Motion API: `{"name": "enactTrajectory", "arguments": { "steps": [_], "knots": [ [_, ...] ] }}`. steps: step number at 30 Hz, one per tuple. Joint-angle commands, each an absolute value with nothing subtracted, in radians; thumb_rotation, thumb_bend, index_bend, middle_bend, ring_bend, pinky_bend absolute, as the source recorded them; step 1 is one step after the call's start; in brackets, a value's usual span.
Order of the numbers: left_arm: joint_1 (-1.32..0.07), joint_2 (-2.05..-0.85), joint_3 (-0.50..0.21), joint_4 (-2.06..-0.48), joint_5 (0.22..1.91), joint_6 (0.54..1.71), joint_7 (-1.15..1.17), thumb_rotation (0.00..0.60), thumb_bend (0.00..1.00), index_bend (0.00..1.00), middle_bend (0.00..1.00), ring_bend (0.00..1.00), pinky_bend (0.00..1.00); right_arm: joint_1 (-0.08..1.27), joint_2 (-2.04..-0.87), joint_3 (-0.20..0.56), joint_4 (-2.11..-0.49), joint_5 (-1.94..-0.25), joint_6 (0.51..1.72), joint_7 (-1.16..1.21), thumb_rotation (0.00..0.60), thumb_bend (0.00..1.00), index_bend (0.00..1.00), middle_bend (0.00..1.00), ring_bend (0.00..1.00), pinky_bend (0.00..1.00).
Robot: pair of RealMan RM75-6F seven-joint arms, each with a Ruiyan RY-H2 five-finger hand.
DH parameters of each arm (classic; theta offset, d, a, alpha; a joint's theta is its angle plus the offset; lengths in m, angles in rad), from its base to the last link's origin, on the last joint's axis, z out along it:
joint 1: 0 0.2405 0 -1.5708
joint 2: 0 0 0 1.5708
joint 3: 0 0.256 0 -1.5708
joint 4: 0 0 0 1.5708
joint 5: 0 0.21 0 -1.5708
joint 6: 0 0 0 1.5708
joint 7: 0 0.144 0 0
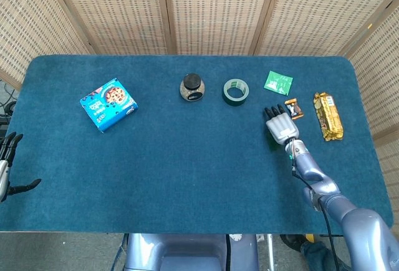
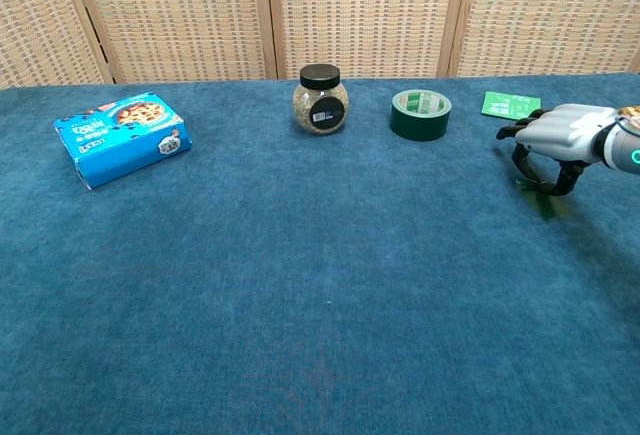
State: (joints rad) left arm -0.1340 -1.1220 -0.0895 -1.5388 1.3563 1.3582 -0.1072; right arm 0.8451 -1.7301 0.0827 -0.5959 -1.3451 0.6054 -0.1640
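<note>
My right hand (image 2: 563, 137) arches claw-like over a small green scrap (image 2: 544, 203) near the table's right edge; I cannot tell whether the fingertips pinch it. It looks thin, light and floppy, so I'd nip one edge. My left hand (image 1: 6, 162) hangs spread and empty off the left edge.

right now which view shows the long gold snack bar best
The head view: the gold snack bar lies in full there, near the table's right edge, beyond the right hand. The chest view shows only a bit of it, above the right wrist at the frame's edge.

right hand (image 2: 556, 140) over table (image 2: 300, 285), fingers curled down, beside green packet (image 2: 510, 105)
</note>
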Motion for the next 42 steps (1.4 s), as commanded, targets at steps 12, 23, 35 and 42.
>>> {"name": "enactTrajectory", "arguments": {
  "steps": [12, 23, 35, 42],
  "knots": [
    [-0.136, -1.121, -0.09, -1.538, 1.352, 1.352, -0.108, 0.6, 0.0, 0.0, 0.0, 0.0, 0.0, 0.855, -1.766, 0.081, -0.524, -1.36, 0.591, -0.129, 0.6, 0.47, 0.62, 0.08, 0.0, 0.0],
    [-0.136, -1.121, -0.09, -1.539, 1.354, 1.355, -0.109, 0.6, 0.0, 0.0, 0.0, 0.0, 0.0, 0.857, -1.766, 0.077, -0.521, -1.377, 0.601, -0.107, 0.6, 0.47, 0.68, 0.11, 0.0, 0.0],
    [-0.136, -1.122, -0.086, -1.544, 1.362, 1.357, -0.104, 0.6, 0.0, 0.0, 0.0, 0.0, 0.0, 0.808, -1.669, 0.051, -0.672, -1.439, 0.752, -0.082, 0.6, 0.49, 0.69, 0.14, 0.0, 0.0],
    [-0.132, -1.116, -0.078, -1.551, 1.386, 1.37, -0.115, 0.6, 0.0, 0.0, 0.0, 0.0, 0.0, 0.68, -1.457, -0.004, -0.985, -1.543, 1.049, -0.099, 0.6, 0.49, 0.7, 0.15, 0.0, 0.0]
  ]
}}
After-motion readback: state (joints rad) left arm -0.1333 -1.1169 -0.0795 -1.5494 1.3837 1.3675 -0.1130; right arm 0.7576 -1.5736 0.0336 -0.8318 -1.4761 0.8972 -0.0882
